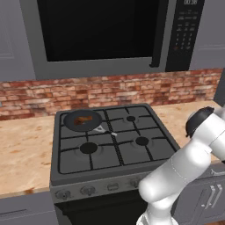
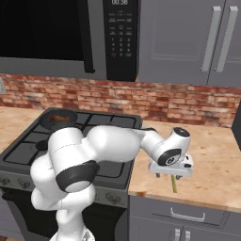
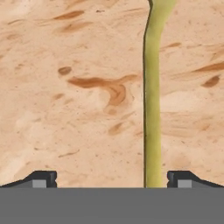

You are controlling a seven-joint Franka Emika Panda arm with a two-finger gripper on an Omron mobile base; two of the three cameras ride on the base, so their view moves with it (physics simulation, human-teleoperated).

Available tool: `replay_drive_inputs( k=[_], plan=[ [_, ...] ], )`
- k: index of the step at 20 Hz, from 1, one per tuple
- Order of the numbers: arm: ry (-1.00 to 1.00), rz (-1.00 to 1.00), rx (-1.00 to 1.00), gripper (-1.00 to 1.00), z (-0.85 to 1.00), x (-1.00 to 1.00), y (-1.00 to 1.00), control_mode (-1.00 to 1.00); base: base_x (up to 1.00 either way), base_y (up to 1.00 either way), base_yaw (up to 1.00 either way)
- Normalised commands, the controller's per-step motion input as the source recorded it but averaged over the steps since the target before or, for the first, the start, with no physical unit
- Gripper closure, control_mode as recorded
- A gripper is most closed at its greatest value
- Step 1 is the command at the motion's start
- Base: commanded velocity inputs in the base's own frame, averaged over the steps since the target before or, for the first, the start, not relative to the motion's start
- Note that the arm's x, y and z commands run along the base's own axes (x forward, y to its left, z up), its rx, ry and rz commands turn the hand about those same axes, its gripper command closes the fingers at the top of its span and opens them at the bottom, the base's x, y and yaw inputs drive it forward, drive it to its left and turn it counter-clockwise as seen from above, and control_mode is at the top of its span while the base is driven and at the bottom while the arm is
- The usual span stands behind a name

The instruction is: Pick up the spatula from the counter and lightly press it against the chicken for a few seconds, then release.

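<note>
We see a slender yellow-green spatula handle (image 3: 152, 109) on a tan stone counter (image 3: 65, 109) mottled with rust-brown streaks — at the far wall, a red-brown brick backsplash (image 2: 188, 101) with pale mortar lines. The dark grey gas stove (image 1: 110, 145) carries a black round pan (image 1: 66, 118) with orange-brown chicken (image 1: 81, 121).

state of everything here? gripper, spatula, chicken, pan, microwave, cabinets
gripper, open, holding nothing
spatula, flat on the counter, ungripped
chicken, in the pan
pan, on the stove, back left
microwave door, shut
upper cabinet doors, shut
</note>
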Motion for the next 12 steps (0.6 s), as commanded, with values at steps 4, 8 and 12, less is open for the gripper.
replay_drive_inputs(
  k=[4,8,12],
  plan=[
    [0.01,0.00,0.01,-1.00,-0.09,0.12,-0.10,-1.00,0.00,0.00,0.00],
    [0.02,0.00,0.01,-1.00,-0.10,0.13,-0.08,-1.00,0.00,0.00,0.00],
    [0.01,0.00,0.01,-1.00,-0.10,0.12,-0.06,-1.00,0.00,0.00,0.00]
  ],
)
